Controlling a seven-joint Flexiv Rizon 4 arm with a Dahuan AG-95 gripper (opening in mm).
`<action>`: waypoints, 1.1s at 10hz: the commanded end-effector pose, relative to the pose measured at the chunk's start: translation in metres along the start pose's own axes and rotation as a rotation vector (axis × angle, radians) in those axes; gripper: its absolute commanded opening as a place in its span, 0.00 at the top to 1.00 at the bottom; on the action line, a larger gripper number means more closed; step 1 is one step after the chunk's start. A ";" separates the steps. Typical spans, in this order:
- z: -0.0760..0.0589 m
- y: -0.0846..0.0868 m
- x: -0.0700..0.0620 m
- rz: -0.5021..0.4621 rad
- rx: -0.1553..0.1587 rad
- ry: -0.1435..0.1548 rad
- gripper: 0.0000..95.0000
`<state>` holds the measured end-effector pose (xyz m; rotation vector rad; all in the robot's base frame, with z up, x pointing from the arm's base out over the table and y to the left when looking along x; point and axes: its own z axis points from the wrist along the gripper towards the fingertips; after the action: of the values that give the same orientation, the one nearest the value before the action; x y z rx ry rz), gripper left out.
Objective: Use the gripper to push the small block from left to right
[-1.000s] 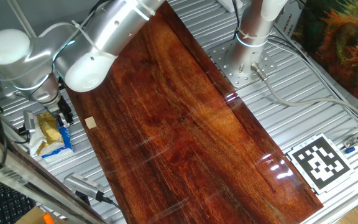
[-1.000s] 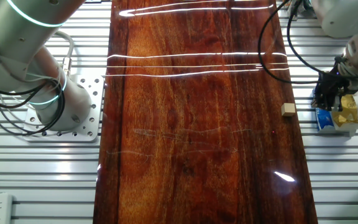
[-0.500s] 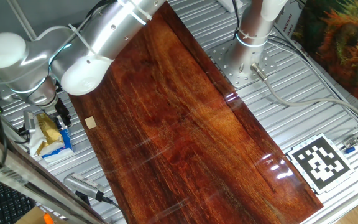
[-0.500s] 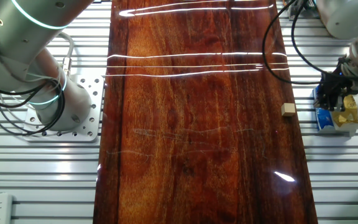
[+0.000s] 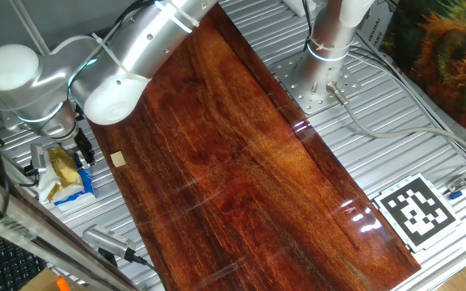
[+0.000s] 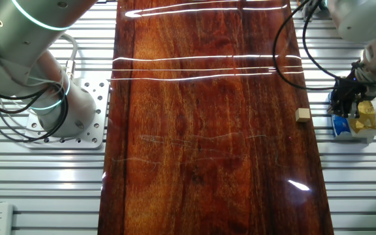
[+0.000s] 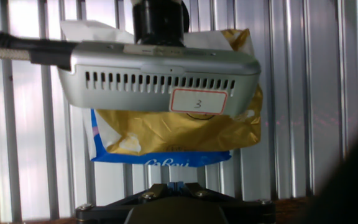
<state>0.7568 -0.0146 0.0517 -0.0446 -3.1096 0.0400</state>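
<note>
1. Seemingly light and rigid, the small block sits near the gripper on the wooden board's edge — it should slide easily.
2. Beside the gripper, the small block offers a flat side face for pushing.
3. Below the hand lies a packet — the fingers are shut.

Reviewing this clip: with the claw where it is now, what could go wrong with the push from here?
1. The claw hangs over the yellow and blue packet, apart from the small block. Lowered there, it may snag or drag the packet instead.
2. The small block sits right at the edge of the wooden board; an off-centre touch could spin it or tip it onto the ridged metal table.
3. The hand view shows the packet, not the block, so alignment is hard to confirm there.
</note>
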 end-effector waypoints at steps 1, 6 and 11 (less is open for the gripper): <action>0.000 0.000 -0.001 -0.001 -0.002 0.001 1.00; 0.000 0.000 -0.001 0.016 -0.010 -0.011 1.00; 0.010 0.012 0.004 0.035 -0.018 -0.015 1.00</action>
<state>0.7530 -0.0023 0.0389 -0.0985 -3.1223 0.0226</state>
